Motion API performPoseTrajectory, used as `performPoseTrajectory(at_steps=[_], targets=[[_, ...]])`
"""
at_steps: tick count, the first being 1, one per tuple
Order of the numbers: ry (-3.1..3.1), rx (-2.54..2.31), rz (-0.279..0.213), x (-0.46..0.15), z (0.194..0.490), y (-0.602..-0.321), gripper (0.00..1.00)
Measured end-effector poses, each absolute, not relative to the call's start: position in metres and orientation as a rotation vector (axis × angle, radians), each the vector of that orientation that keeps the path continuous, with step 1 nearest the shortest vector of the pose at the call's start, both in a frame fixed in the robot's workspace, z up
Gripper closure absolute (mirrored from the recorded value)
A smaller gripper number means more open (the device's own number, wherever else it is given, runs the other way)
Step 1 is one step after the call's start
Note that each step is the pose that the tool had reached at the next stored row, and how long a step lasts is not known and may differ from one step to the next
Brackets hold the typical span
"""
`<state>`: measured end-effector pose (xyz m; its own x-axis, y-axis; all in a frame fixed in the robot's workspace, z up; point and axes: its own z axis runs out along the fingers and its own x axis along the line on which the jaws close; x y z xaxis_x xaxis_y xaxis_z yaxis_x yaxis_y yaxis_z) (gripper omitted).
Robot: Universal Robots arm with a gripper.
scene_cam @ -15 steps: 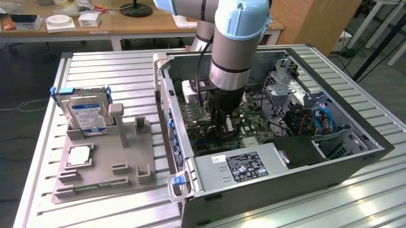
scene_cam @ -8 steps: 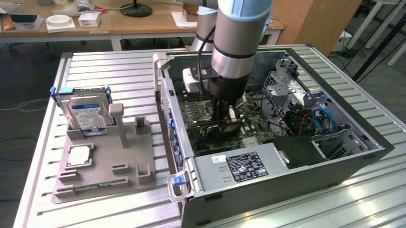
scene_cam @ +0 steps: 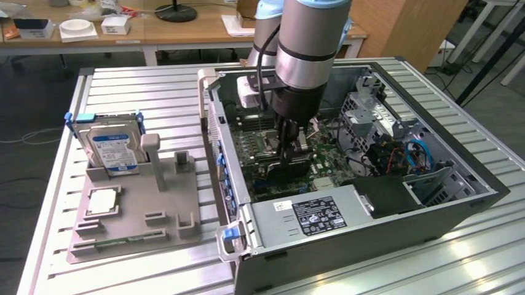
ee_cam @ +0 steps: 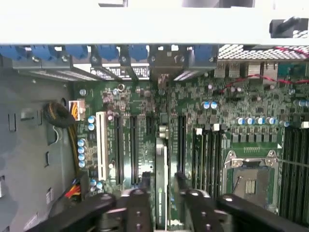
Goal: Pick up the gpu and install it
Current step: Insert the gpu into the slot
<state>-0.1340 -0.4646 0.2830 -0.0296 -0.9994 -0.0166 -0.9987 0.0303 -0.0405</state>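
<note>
The gpu is a thin dark card seen edge-on, standing upright in a slot of the green motherboard inside the open PC case. My gripper straddles its upper edge, with one finger on either side and a small gap between each finger and the card, so the gripper is open. In the exterior view the gripper reaches straight down into the case, over the dark gpu.
A grey fixture to the exterior view's left of the case holds a silver hard drive, a CPU and a green memory stick. Inside the case are the power supply, the CPU socket and cables.
</note>
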Motion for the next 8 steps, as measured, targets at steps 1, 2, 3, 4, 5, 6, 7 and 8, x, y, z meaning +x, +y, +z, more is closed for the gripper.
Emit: performPoseTrajectory(at_steps=[1, 2, 3, 4, 5, 6, 7, 8], targets=[[2.226, -2.160, -0.027, -0.1340, 0.2831, -0.4646, 0.70], [2.226, -2.160, -0.027, -0.1340, 0.2831, -0.4647, 0.76], [2.226, -2.160, -0.027, -0.1340, 0.2831, -0.4647, 0.76], [2.226, -2.160, -0.027, -0.1340, 0.2831, -0.4647, 0.82], [2.226, -2.160, -0.027, -0.1340, 0.2831, -0.4647, 0.88], [2.226, -2.160, -0.027, -0.1340, 0.2831, -0.4647, 0.88], [2.226, -2.160, -0.027, -0.1340, 0.2831, -0.4647, 0.89], [2.226, -2.160, -0.027, -0.1340, 0.2831, -0.4647, 0.89]])
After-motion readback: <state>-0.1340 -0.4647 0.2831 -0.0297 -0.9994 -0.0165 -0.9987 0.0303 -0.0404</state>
